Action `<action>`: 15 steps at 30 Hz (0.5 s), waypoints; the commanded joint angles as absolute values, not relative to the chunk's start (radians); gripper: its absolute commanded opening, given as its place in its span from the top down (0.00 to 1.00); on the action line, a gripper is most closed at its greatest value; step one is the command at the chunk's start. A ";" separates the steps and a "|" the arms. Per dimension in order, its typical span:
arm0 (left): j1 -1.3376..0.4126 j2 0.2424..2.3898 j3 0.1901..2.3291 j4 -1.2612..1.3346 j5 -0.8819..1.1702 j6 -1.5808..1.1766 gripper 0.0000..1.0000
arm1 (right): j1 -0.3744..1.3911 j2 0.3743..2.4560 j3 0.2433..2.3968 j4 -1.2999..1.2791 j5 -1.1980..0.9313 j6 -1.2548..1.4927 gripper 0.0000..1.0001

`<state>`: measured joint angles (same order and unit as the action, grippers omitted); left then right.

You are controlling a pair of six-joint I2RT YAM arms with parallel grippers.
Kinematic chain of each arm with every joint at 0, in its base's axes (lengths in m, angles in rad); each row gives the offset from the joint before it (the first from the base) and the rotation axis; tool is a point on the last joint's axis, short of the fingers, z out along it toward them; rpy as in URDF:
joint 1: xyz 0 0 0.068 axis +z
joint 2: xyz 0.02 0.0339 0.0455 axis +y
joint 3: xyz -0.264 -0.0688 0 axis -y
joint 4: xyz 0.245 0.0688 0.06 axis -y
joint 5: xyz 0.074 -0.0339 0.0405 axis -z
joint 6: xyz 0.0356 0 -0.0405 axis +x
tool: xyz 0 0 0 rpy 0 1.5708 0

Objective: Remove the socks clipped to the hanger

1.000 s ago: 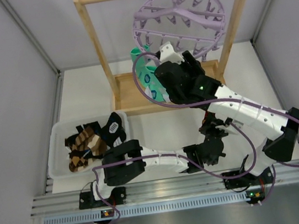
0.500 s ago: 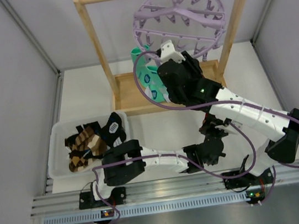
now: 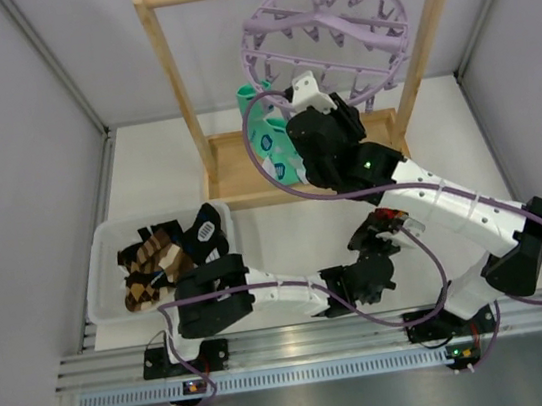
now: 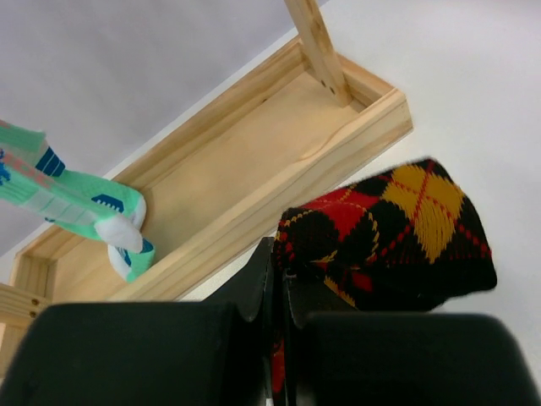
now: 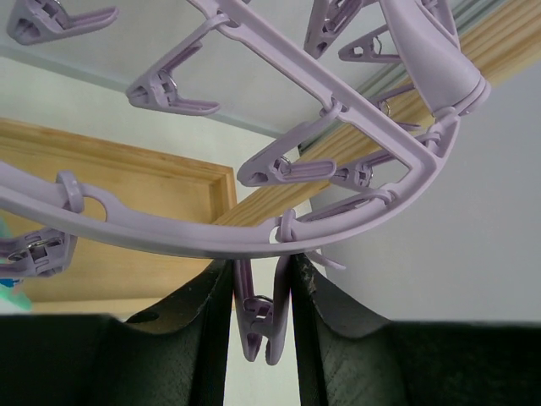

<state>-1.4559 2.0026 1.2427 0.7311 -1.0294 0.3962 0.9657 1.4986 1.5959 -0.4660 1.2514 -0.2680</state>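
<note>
- Over the bench point(image 3: 254, 224), left jaws clenched on the red sock point(image 4: 380, 237) have drawn back: it's freed.
- Right jaws straddle an empty peg point(image 5: 258, 326); clamping unclear.
- Mint sock point(image 3: 271, 142) remains clipped.

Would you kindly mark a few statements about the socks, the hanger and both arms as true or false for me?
1. The left fingers hold the argyle sock. True.
2. The mint-green sock lies in the bin. False: it hangs above the wooden rack base.
3. The right fingers close on a clip peg of the hanger. True.
4. The bin holds no socks. False: a brown striped sock and a black sock lie in it.
</note>
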 commanded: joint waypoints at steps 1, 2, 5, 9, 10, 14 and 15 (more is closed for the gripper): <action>-1.448 1.864 1.180 0.747 -1.061 0.318 1.00 | 0.966 1.445 1.580 -0.458 1.226 -0.223 0.78; -1.448 1.838 1.160 0.733 -1.071 0.290 1.00 | 0.965 1.439 1.578 -0.474 1.210 -0.203 0.77; -1.447 1.694 1.062 0.663 -1.101 0.215 1.00 | 0.931 1.401 1.557 -0.534 1.132 -0.114 0.77; -1.425 1.482 0.977 0.448 -1.127 0.071 1.00 | 0.865 1.280 1.479 -0.511 0.981 -0.055 0.78; -1.413 1.445 0.959 0.407 -1.140 0.049 1.00 | 0.841 1.257 1.464 -0.503 0.947 -0.037 0.78; -1.365 1.246 0.946 0.139 -1.216 -0.131 1.00 | 0.755 1.145 1.355 -0.454 0.758 -0.012 0.74; -1.350 1.215 0.951 -0.017 -1.223 -0.188 1.00 | 0.743 1.115 1.342 -0.428 0.705 -0.011 0.70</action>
